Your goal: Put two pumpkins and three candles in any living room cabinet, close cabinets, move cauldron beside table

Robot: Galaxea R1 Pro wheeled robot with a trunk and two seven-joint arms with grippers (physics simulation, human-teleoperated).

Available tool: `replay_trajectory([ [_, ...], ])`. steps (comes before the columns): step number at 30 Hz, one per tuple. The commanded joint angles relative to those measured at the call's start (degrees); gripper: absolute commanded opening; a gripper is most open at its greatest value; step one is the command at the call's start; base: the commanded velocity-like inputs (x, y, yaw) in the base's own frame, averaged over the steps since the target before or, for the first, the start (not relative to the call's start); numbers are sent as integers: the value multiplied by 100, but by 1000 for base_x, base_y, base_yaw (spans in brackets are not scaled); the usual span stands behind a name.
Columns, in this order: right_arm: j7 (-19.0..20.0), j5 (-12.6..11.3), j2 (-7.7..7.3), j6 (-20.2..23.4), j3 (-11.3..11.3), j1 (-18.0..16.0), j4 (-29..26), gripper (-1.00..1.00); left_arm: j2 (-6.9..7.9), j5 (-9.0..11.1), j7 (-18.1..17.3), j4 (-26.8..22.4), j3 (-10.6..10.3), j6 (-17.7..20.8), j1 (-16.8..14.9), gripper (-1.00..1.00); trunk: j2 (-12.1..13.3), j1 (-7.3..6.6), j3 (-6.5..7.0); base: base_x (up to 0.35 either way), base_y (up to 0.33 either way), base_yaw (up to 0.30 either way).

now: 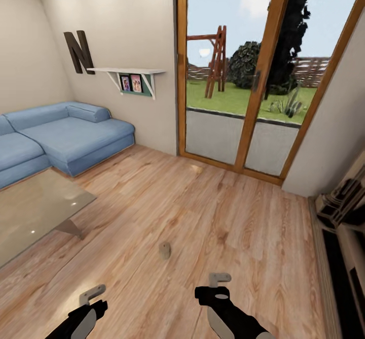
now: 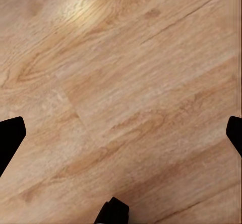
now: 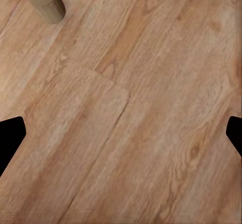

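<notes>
L end effector [image 1: 94, 295] open; R [image 1: 220, 281] open, candle [image 1: 165, 250] upright on floor [image 1: 223, 217]

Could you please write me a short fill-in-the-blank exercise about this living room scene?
1. The candle stands upright on the wooden ____.
2. The sofa against the wall is ____ in colour.
3. The big letter on the wall is an ____.
4. The table near the sofa has a ____ top.

Missing words: floor; blue; N; glass
</notes>
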Motion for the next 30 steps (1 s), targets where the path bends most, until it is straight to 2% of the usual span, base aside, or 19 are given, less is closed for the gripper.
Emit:
replay_trajectory([
  [1,-47,-29,-7,27,45,-7,-11,100,7,40,50,-16,-48,26,-1,100,-3,2,-6,230,-216,0],
  [13,117,-48,-11,25,43,-5,-16,100,13,45,50,-19,-48,26,-1,100,-3,2,-6,252,-31,0],
  [30,137,-47,-13,21,42,-7,-17,100,7,45,50,-20,-48,26,-1,100,-3,2,-6,255,0,0],
])
